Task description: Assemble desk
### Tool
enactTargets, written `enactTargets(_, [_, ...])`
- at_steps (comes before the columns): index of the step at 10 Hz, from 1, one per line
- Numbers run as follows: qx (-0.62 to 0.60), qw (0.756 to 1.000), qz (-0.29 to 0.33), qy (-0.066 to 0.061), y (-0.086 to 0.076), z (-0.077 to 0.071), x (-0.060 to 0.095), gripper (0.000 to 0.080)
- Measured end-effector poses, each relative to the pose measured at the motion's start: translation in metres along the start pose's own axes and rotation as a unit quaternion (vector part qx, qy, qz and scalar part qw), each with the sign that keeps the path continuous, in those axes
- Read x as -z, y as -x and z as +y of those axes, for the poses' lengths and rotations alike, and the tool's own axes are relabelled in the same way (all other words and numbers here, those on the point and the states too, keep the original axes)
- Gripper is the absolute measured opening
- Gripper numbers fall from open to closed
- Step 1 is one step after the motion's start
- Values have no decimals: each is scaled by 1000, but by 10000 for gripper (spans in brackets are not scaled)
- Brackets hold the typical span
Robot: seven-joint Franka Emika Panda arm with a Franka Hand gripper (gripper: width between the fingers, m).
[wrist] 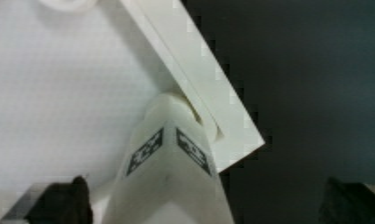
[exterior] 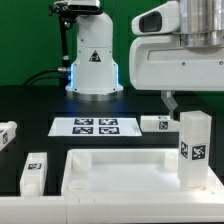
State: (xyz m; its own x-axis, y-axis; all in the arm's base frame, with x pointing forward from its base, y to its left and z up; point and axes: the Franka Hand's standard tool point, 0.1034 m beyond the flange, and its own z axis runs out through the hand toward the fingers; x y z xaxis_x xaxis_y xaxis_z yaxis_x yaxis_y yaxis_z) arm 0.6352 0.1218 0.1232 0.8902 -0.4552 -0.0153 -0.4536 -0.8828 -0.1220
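**Exterior view.** The rimmed tabletop [exterior: 118, 160] lies flat on the black table [exterior: 30, 105], near the front edge. Its shallow inner tray looks bare. The upright leg [exterior: 192, 148] stands at the tabletop's corner on the exterior view's right, with a tag facing the camera. It seems to sit in the corner socket, though the joint itself is too small to make out.

Three more legs lie loose on the table:
- The second leg [exterior: 155, 124] is just beside the marker board [exterior: 95, 126], on the exterior view's right.
- The third leg [exterior: 33, 172] is near the tabletop's end on the exterior view's left.
- The fourth leg [exterior: 8, 135] is at the picture's left edge, well apart from the tabletop.

The white robot base [exterior: 92, 60] stands behind the marker board. The arm's wrist hangs over the upright leg with the gripper [exterior: 183, 104] pointing straight down. One dark finger [exterior: 168, 100] shows just above and beside the leg's top, apart from it.

**Wrist view.** The camera looks down the upright leg [wrist: 171, 150], which has two tags on its sides. The leg stands at the edge of the tabletop [wrist: 77, 90], against the dark table [wrist: 308, 80]. The gripper [wrist: 205, 200] is spread wide. Its two dark fingers [wrist: 59, 200] stand far apart, one on either side of the leg. Neither touches the leg, and nothing is held.
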Motion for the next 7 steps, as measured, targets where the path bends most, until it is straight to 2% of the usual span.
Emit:
enactTargets(1, [57,998,3,4,-2,2,0,648])
enactTargets(2, [160,987,9,11,-6,6,0,649])
enactTargets(3, [285,958,18,15,-12,7,2,649])
enactTargets(4, [307,951,24,12,-16,7,4,649])
enactTargets(5, [293,956,23,13,-15,7,3,649])
enactTargets(6, [291,956,23,13,-15,7,3,560])
enactTargets(7, [265,964,23,11,-15,7,2,560])
